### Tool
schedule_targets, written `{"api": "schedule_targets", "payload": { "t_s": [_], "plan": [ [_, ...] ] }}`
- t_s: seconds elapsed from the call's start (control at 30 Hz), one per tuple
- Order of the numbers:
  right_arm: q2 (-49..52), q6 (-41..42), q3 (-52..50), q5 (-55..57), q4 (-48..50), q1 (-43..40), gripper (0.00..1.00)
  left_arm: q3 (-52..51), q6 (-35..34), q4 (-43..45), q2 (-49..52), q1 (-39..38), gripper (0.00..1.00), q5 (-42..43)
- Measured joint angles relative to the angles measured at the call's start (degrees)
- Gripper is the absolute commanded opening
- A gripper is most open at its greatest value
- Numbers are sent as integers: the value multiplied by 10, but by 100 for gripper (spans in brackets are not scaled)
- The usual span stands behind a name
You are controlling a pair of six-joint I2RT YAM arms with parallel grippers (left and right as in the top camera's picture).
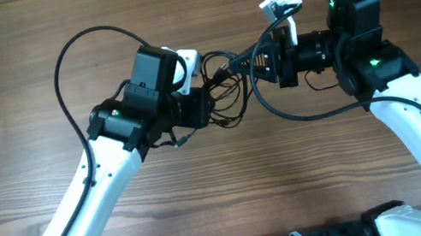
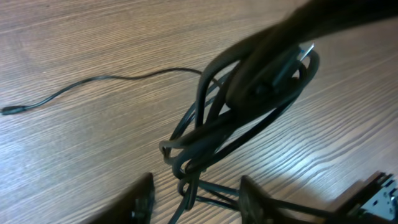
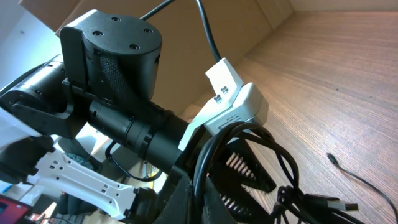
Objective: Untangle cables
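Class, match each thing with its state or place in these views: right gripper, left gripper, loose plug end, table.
Column one:
1 right gripper
2 left gripper
3 loose plug end
4 table

Column two:
A brown wood grain
B fingers apart, cable strands between them
C shut on the cables
D lying flat on the table, alone

Pairs: 1-C, 2-B, 3-D, 4-A

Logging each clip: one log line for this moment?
right gripper: shut on cables | left gripper: open, astride lower strands | cables: tangled
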Motion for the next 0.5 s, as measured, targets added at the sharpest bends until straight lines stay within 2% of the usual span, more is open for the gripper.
{"api": "schedule_targets", "payload": {
  "t_s": [0.1, 0.27, 0.3, 0.33, 0.37, 0.43, 0.5],
  "plan": [
    [0, 0, 0, 0, -2, 0, 4, 0, 0, 12, 15, 0, 7, 0],
    [0, 0, 0, 0, -3, 0, 4, 0, -2, 12, 42, 0, 6, -2],
    [0, 0, 0, 0, -3, 0, 4, 0, -2, 12, 44, 0, 11, -3],
    [0, 0, 0, 0, -3, 0, 4, 0, -2, 12, 45, 0, 30, -5],
    [0, 0, 0, 0, -3, 0, 4, 0, -2, 12, 45, 0, 41, -9],
    [0, 0, 0, 0, -3, 0, 4, 0, -3, 12, 45, 0, 50, -12],
    [0, 0, 0, 0, -3, 0, 4, 0, -3, 12, 45, 0, 53, -11]
  ]
}}
